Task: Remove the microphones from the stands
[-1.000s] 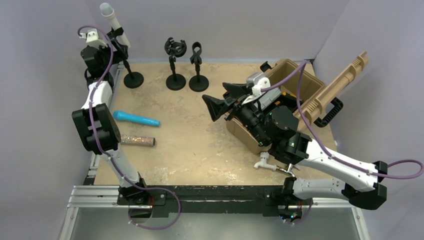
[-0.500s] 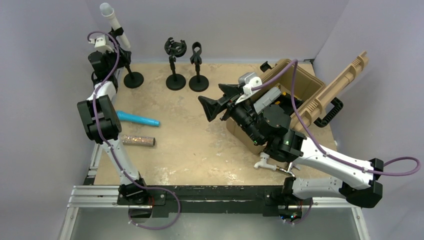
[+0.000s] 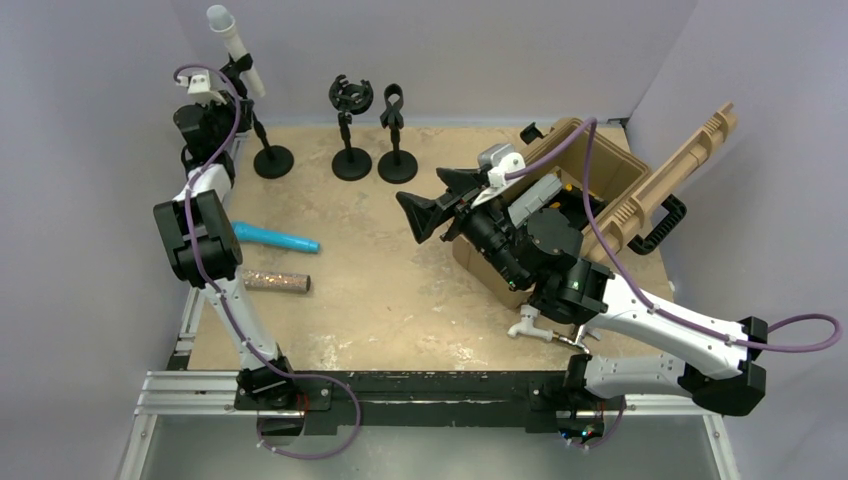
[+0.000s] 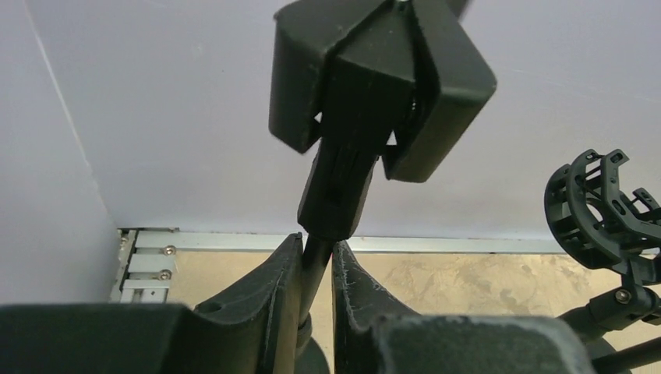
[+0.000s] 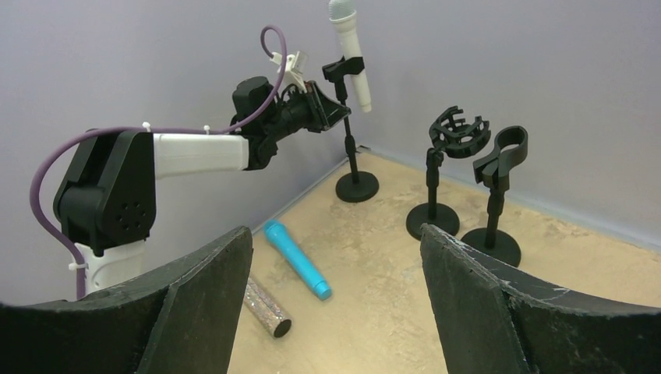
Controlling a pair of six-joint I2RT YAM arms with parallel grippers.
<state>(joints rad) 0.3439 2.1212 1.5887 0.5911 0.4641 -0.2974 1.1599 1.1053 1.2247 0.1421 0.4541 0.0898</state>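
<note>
Left hand (image 4: 316,245) pinching stand (image 4: 340,187) pole, microphone (image 3: 236,50) clipped just above

White microphone (image 3: 232,48) tilted in far-left stand (image 3: 272,160), left gripper (image 3: 241,117) at its pole, blue microphone (image 3: 272,238) lying nearby.

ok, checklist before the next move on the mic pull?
1. Left hand shut on thin black stand pole: ok.
2. White microphone with grey head seated in black clip: ok.
3. Right hand open: ok.
4. Right hand at the microphone: not ok, it hangs mid-table, apart from it.
5. Round stand base flat on tan tabletop: ok.
6. Pole grip firm enough: cannot tell.
</note>
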